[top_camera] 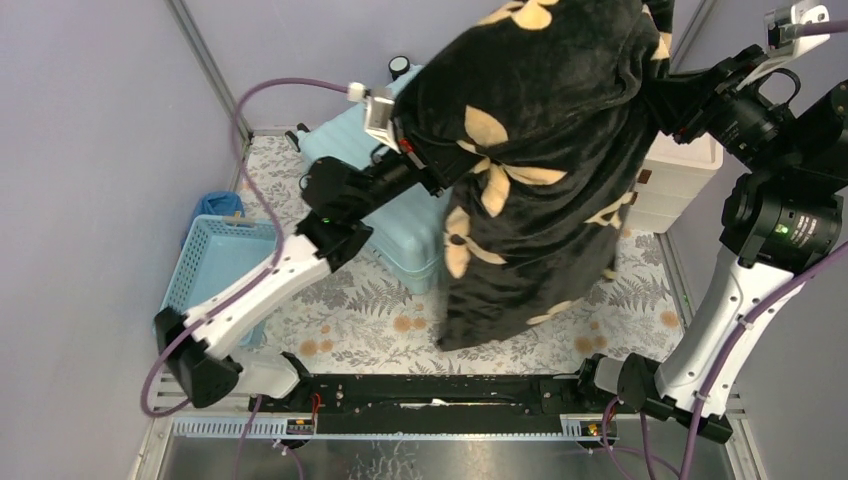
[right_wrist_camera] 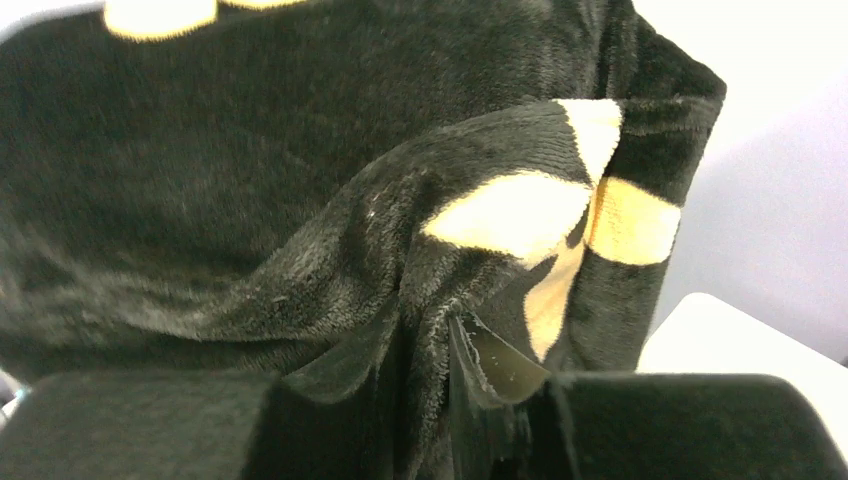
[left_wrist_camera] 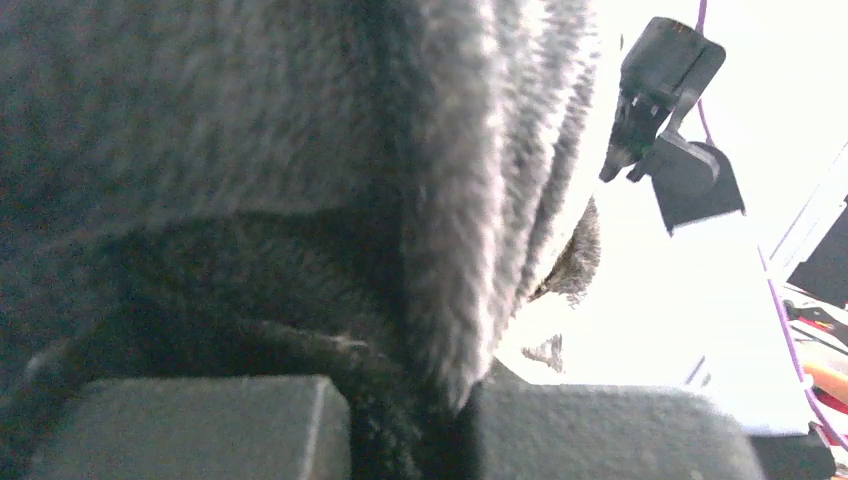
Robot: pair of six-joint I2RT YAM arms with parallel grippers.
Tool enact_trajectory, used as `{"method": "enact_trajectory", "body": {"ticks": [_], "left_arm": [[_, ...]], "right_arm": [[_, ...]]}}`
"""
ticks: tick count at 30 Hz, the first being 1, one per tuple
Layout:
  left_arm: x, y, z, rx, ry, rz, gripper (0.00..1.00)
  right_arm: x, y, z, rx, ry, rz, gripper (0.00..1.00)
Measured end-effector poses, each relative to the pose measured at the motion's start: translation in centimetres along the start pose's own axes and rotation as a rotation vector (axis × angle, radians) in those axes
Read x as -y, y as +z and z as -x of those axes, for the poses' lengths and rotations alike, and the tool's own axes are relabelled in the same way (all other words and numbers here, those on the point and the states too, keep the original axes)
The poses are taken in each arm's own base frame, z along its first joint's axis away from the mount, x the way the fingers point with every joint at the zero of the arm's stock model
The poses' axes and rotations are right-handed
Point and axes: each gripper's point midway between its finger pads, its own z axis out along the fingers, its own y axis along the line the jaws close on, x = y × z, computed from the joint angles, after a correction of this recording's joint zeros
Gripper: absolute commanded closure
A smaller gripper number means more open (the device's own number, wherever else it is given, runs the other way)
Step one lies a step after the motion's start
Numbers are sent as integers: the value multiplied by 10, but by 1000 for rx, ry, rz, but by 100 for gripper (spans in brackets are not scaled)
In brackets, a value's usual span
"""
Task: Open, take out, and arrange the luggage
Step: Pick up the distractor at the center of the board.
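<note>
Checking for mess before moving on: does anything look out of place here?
The black flowered blanket hangs bunched in mid-air, pinched by the left gripper and right gripper, and hides most of the suitcase.

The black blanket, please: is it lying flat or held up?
Held up: the black blanket hangs in folds, pinched by left tool and right tool.

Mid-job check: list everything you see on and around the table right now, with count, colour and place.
blanket: one, black fleece with cream flower shapes, held up over the middle
suitcase: one, pale aqua, back centre-left, partly hidden by the blanket
basket: one, blue, left edge
drawer unit: one, cream, back right
mat: one, grey fern print, covering the table
left gripper: one, black, shut on the blanket
right gripper: one, black, shut on the blanket's upper right
</note>
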Motion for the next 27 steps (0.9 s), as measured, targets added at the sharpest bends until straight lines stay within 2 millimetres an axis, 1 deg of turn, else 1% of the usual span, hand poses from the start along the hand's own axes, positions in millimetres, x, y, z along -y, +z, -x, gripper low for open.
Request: {"method": "enact_trajectory", "body": {"ticks": [1,2,4,6,8,11,13,17,20,23,25,27], "left_arm": [[8,-1,12,4,19,2,100],[18,-2,29,14,46,4,100],[35,-5,53,34,79,6,100],[51,-11,77,53,108,11,100],[63,-17,94,63,126,22,100],[73,-25,111,54,155,57,100],[75,-28,118,42,179,89,100],[74,-37,139,23,258,185,100],[71,-46,160,40,338,270,100],[65,-57,185,81,429,364,100],[60,-66,200,104,492,434,100],[57,-73,215,125,557,491,100]], "right_arm": [[-6,-2,3,10,-11,17,69],[-12,-3,5,17,-16,36,66],[-23,-6,7,28,-20,81,57],[-34,-8,7,34,-12,129,47],[-41,-8,4,34,-5,180,35],[-47,-8,-2,26,9,236,22],[-49,-8,-7,17,16,265,18],[-40,-2,-33,-23,70,300,14],[-30,3,-58,-60,130,312,8],[-19,8,-80,-94,187,303,5],[-15,9,-89,-108,204,300,5],[-13,9,-94,-113,203,299,5]]}}
